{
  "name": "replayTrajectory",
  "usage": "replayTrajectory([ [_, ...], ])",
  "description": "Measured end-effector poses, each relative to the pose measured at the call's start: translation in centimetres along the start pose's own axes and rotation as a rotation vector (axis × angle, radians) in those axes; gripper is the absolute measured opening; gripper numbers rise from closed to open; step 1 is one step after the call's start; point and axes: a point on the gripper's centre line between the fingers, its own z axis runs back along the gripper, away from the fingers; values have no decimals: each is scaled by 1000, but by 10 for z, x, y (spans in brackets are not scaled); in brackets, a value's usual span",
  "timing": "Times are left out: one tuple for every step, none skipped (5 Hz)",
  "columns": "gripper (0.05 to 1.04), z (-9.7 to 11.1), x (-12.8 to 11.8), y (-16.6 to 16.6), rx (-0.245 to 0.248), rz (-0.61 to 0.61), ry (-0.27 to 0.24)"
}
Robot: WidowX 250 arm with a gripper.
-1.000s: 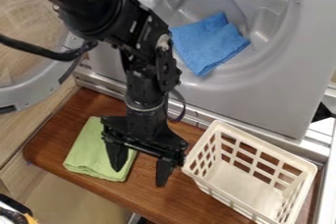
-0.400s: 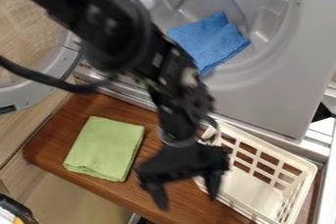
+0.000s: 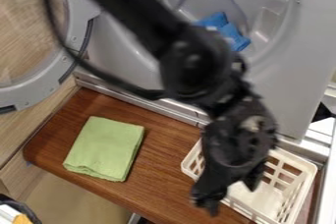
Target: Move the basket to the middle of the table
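In the camera view, the gripper had swung from over the green cloth and the wood beside it to the basket. Its jaws stood clearly apart, with nothing seen gripped (whether they touched the basket's side, I couldn't tell). The basket sat where it had been, at the right end of the wooden table. The green cloth lay fully uncovered, while the arm now hid much of the blue cloth.

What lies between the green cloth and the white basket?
In the camera view, only bare wooden tabletop lies between the folded green cloth and the basket.
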Motion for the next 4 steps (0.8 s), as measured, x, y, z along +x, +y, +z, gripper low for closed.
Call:
replayTrajectory([
  [999, -11, -6, -11, 7, 56, 16],
  [999, -22, -1, -11, 2, 109, 64],
  [964, -32, -2, -12, 26, 108, 77],
  [691, -35, -2, -12, 24, 137, 72],
])
